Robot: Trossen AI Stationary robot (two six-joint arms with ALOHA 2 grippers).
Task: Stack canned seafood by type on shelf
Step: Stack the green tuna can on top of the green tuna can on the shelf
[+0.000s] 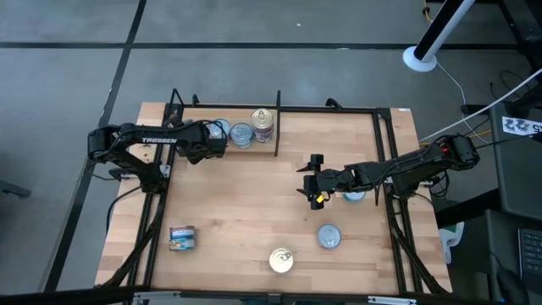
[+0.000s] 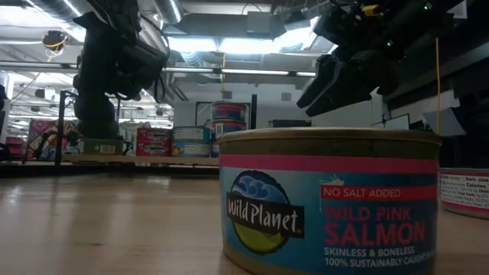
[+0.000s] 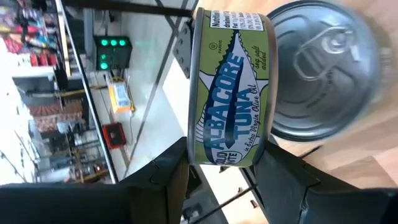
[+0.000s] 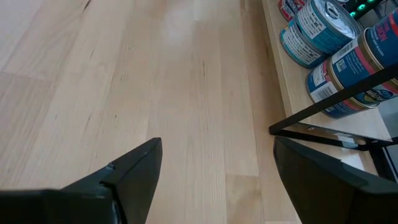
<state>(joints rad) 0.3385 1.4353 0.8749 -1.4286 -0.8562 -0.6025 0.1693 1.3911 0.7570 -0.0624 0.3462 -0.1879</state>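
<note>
Between the left gripper's (image 3: pixel 221 180) two dark fingers sits a green-and-blue albacore tuna tin (image 3: pixel 231 87), clamped by its flat ends w/ the side wall facing out; in the high view that gripper (image 1: pixel 213 135) is at the back-left compartment of the shelf (image 1: pixel 237 212), just beside two tins already standing there, a silver-blue-topped one (image 1: pixel 241 135) and a taller stack (image 1: pixel 263 124) up against the short black divider bar (image 1: pixel 277 123). Right gripper (image 1: pixel 315 188) hangs mid-board w/ jaws spread wide, nothing betw. them; a silver-topped tin (image 1: pixel 354 194) lies just behind it under the arm, another (image 1: pixel 329 236) and a gold-topped one (image 1: pixel 281 260) nearer the front edge, and a labelled tin (image 1: pixel 182 238) lying well off toward the front-left. Risk, as a judgement: held tin looks close to its neighbours, so lowering it off-centre could clip a rim and topple the stack vs. the divider; grip is on the flat ends, so a slip or tilt on release could leave it skewed or rolling. Also easy to mix types, as labels differ and tops look alike from above. Surface: light wood board, smooth, black thin frame around, so tins slide easily. Low view shows a pink salmon tin (image 2: pixel 328 202) close up, w/ stacked tins far back; room beyond is a workshop w/ ceiling lights, shelving, cables; grey floor around the table.
</note>
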